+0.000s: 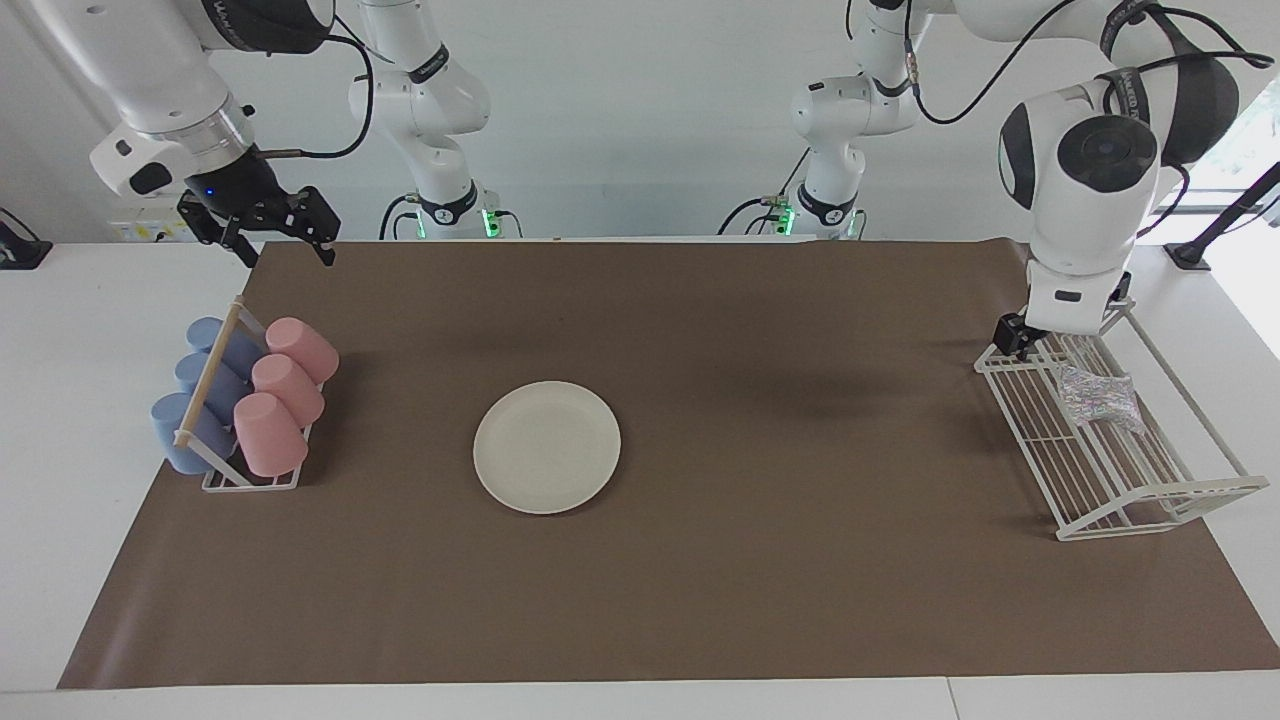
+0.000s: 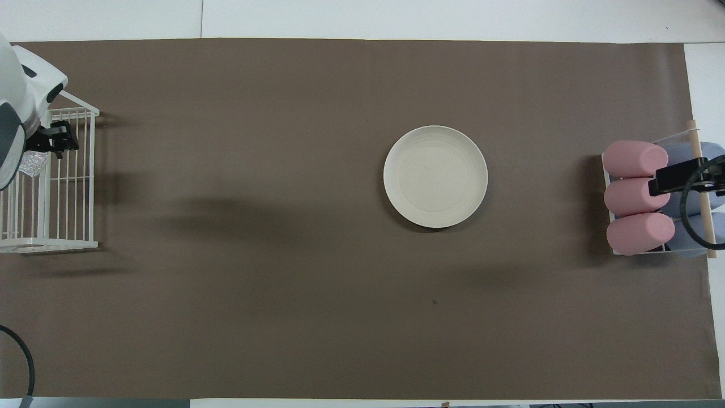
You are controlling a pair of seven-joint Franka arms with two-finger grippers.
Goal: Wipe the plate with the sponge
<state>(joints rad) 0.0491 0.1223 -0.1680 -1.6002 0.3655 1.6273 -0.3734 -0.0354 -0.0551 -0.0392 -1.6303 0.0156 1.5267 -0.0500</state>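
The cream-white plate lies flat in the middle of the brown mat. The silvery sparkly sponge rests in the white wire rack at the left arm's end of the table, with nothing gripping it. My left gripper points down over the rack's end nearer the robots, beside the sponge, open and largely hidden by its own hand. My right gripper waits open in the air above the cup holder, holding nothing.
A holder with pink and blue cups lying on their sides stands at the right arm's end of the mat. The brown mat covers most of the white table. The left arm's forearm towers above the wire rack.
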